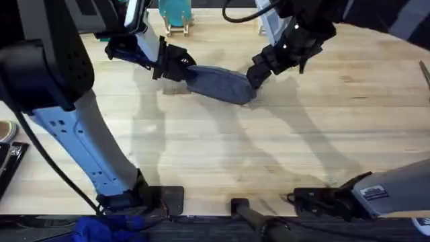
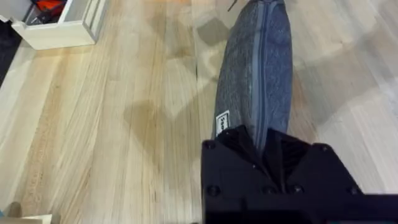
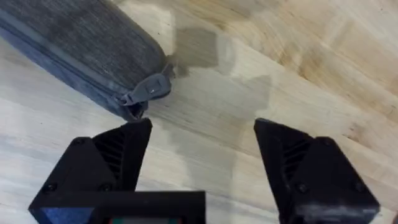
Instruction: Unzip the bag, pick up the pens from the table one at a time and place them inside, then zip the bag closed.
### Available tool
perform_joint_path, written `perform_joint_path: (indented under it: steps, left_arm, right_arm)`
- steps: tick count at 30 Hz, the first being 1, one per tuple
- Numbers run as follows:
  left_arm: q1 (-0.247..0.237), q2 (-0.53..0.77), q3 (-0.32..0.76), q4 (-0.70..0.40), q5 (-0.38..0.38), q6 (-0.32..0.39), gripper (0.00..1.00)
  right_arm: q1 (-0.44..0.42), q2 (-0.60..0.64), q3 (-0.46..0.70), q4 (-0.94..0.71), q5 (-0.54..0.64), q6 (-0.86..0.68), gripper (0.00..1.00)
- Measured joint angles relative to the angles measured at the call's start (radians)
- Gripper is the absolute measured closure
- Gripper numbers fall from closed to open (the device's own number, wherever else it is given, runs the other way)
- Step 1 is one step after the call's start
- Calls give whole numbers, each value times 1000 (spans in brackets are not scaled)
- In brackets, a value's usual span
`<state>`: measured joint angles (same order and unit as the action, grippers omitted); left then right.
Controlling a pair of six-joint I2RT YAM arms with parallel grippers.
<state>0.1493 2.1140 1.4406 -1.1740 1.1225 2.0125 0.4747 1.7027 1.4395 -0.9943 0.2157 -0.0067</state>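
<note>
Overhead, the bag lies zipped on the table between both grippers; the left wrist view shows the left gripper clamping its end, the right wrist view the right gripper spread beside the zipper pull.

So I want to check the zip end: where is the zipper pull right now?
In the right wrist view the zipper pull sits at the bag's end, just ahead of the open right gripper.

bare table before bag
</note>
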Motion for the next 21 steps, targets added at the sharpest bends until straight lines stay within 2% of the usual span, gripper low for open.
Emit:
perform_joint_path:
  steps: [1, 4, 8, 9, 15, 21]
  left_arm:
    - [0, 0, 0, 0, 0, 0, 929]
    - [0, 0, 0, 1, 3, 0, 676]
    - [1, 0, 0, 0, 5, -1, 74]
    - [1, 0, 0, 0, 6, -3, 28]
    - [1, 0, 10, -78, 1, -3, 6]
    - [1, 0, 114, -211, -34, 3, 6]
  right_arm:
    - [0, 0, 0, 0, 0, 0, 5]
    - [0, 0, 0, 0, 0, 0, 5]
    - [0, 0, 0, 0, 0, 0, 6]
    - [0, 0, 0, 0, 0, 0, 6]
    - [0, 0, 0, 0, 0, 44, 5]
    - [0, -46, 0, -1, -4, 67, 6]
